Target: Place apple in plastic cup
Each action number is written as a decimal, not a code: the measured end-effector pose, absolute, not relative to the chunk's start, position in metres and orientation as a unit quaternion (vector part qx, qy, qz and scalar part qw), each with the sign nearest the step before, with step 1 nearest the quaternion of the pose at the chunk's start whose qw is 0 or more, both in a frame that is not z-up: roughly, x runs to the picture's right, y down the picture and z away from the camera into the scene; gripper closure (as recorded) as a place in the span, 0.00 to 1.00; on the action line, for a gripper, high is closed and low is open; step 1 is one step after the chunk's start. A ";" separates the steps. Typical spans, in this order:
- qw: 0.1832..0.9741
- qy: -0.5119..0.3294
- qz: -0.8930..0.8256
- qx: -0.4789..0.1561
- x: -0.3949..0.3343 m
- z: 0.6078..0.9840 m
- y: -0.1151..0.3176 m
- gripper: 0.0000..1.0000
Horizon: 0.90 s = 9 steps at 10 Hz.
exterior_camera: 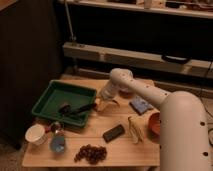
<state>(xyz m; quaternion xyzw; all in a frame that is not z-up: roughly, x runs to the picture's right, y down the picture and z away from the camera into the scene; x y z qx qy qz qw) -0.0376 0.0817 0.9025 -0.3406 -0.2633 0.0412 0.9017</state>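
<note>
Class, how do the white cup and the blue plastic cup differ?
The white cup is wider; the plastic cup is light blue and narrower. The white cup stands further left, the plastic cup nearer the grapes. Both stand upright before the green tray. The tool is at the tray's right edge.

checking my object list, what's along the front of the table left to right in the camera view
white cup → plastic cup → grapes → dark block → banana → red-orange bowl. The gripper is farther back, by the right edge of the green tray.
</note>
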 end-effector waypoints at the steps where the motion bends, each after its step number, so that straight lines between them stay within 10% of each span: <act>1: 0.903 -0.258 0.049 -0.340 -0.030 0.892 0.074 0.87; 9: 0.893 -0.308 0.041 -0.326 0.000 0.759 0.026 1.00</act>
